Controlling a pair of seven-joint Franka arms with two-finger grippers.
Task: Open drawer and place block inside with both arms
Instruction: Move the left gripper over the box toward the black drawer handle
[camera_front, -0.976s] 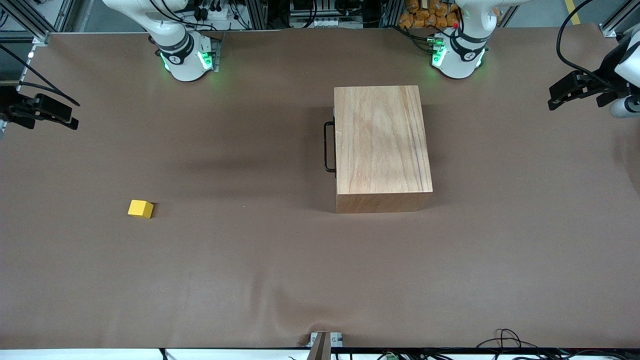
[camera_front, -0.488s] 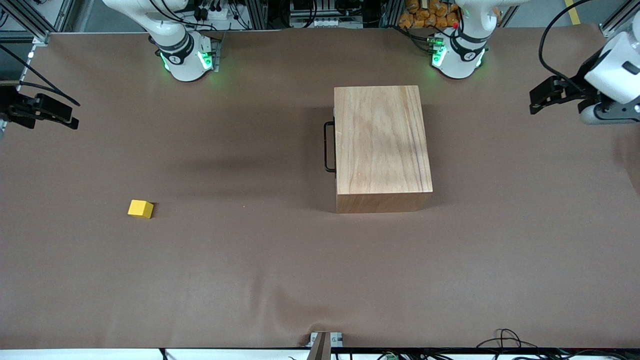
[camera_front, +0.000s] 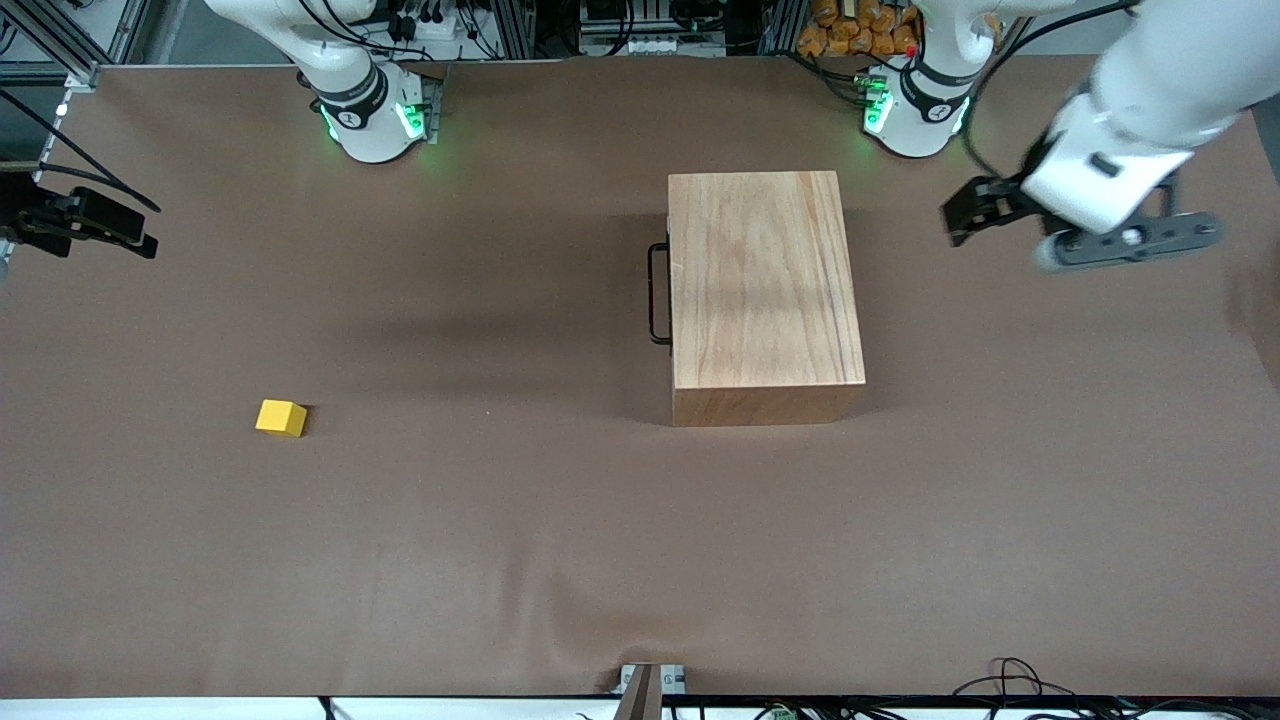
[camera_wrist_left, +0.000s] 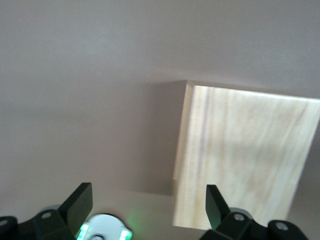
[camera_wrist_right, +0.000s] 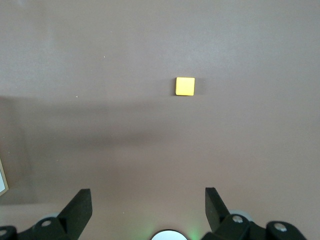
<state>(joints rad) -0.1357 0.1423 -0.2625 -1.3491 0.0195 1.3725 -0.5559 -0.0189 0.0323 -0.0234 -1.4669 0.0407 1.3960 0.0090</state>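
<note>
Beside left tool (camera_front: 968, 212) (airborne): drawer (camera_front: 764, 296).

Brown worktop (camera_front: 500, 560) fills the view, its covering flat across most of the surface and rucked into soft wrinkles close to the middle of the near edge. Right at that near edge sits a small metal bracket (camera_front: 650, 685). Loose black cables (camera_front: 1010, 680) curl along the same edge, well apart from the bracket. Up past the far edge, a heap of orange-yellow pieces (camera_front: 850, 30), silver frame rails (camera_front: 50, 40) and a yellow floor stripe (camera_front: 1143, 20).
</note>
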